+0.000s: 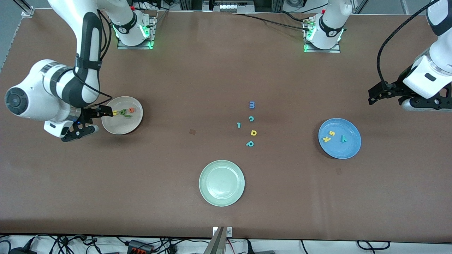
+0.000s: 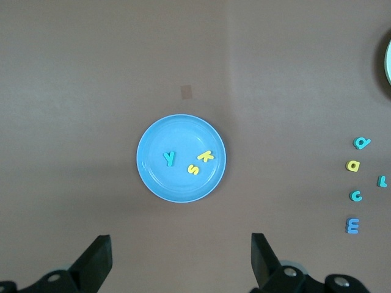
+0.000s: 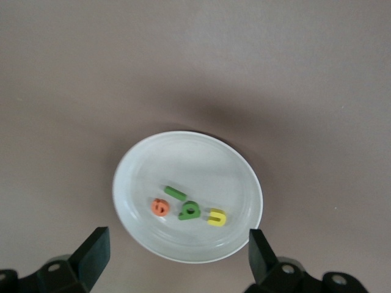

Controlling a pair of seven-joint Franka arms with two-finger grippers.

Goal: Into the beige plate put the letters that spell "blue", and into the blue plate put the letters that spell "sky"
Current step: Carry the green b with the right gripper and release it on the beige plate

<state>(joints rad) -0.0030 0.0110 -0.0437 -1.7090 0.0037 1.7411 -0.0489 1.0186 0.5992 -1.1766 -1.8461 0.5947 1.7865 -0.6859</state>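
We see the right gripper [image 1: 92, 121] with its fingers [image 3: 91, 253] spread apart and nothing between them, poised over the edge of the beige plate [image 1: 136, 121] at the right arm's end of the worktop [image 1: 197, 70]. In that plate lie the four foam letters of "blue": an orange e [image 3: 160, 207], a green b [image 3: 189, 210], a yellow u [image 3: 217, 217] and a thin dark-green l [image 3: 175, 193]. The e, b and u sit in a loose row, with the bar-shaped l just beside the b.

The left gripper [image 1: 385, 96] waits above bare worktop at the left arm's end, fingers [image 2: 261, 256] also wide apart and empty. The blue plate [image 1: 349, 150] lies nearer to the front camera than that gripper, and holds the letters of "sky": a yellow s [image 2: 193, 168] and a yellow k [image 2: 206, 156] almost touching, and a teal y [image 2: 169, 159] a little apart from them.

Between the two plates, loose letters rest on the worktop: a blue m [image 1: 251, 104], a teal c [image 1: 251, 119], a small teal l-shaped piece [image 1: 239, 125], a yellow a [image 1: 253, 132] and a teal p [image 1: 250, 143]. A pale green plate [image 1: 204, 176] sits empty, nearer to the front camera than those letters.
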